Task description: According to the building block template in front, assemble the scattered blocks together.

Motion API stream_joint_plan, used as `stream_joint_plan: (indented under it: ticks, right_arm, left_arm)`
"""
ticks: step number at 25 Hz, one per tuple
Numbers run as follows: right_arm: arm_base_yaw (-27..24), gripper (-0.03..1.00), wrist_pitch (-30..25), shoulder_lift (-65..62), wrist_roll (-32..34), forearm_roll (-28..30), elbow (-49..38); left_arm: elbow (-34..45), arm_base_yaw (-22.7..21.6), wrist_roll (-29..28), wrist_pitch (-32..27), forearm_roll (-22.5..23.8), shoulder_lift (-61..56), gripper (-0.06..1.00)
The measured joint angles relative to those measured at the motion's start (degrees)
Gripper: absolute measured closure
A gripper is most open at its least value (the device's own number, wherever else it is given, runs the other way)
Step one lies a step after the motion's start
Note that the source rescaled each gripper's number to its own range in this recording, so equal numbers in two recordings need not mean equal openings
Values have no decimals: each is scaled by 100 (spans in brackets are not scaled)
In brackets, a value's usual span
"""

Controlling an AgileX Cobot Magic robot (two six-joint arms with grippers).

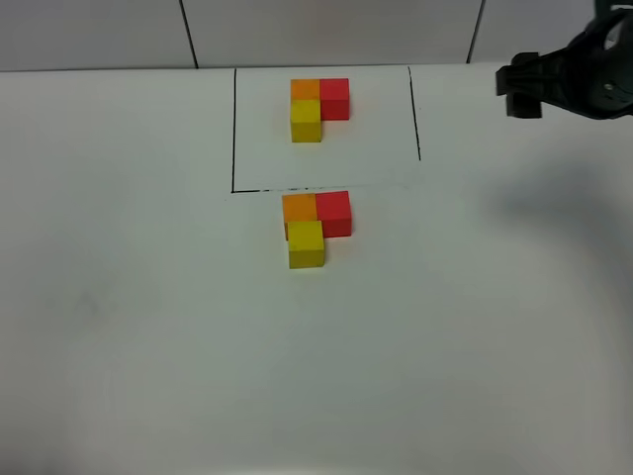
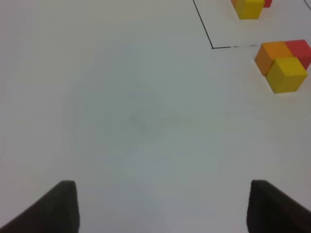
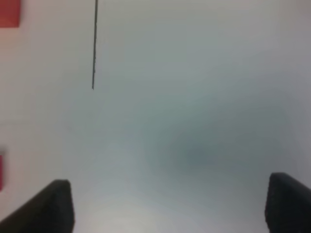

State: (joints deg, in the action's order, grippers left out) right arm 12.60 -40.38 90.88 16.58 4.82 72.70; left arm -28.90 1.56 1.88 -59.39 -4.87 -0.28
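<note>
The building block template (image 1: 318,104) sits inside a thin black rectangle at the back: orange, red and yellow cubes in an L. Just in front of the frame, the scattered blocks are pressed together in the same L: orange (image 1: 299,209), red (image 1: 334,212), yellow (image 1: 307,244). The left wrist view shows them too: orange (image 2: 273,52), red (image 2: 300,49), yellow (image 2: 286,74). My left gripper (image 2: 165,206) is open and empty, well to their left. My right gripper (image 3: 170,204) is open and empty. It hangs at the back right (image 1: 519,89), beyond the frame's right line (image 3: 94,43).
The white table (image 1: 148,327) carries only the cubes and the drawn rectangle. A red cube face (image 3: 9,12) shows at a corner of the right wrist view. A red sliver (image 3: 1,170) shows at that view's edge. The right arm (image 1: 584,74) reaches in from the back right.
</note>
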Motion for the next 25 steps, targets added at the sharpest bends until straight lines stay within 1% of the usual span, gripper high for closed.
stream_joint_plan:
  ticks: [7,13,18,22,25]
  right_arm:
    - [-29,33,-35,-2736,48,174,-1879]
    - [-35,33,-363,-5263,136,465,-3225]
    - [-35,33,-987,-7155,440,593,-3971]
    - [-35,33,-1445,-8203,614,739,-4246]
    - [-35,33,-1988,-8675,626,759,-4263]
  left_arm:
    - [0,0,0,0,0,0,34]
    - [0,0,0,0,0,0,34]
    - [0,0,0,0,0,0,34]
    - [0,0,0,0,0,0,34]
    - [0,0,0,0,0,0,34]
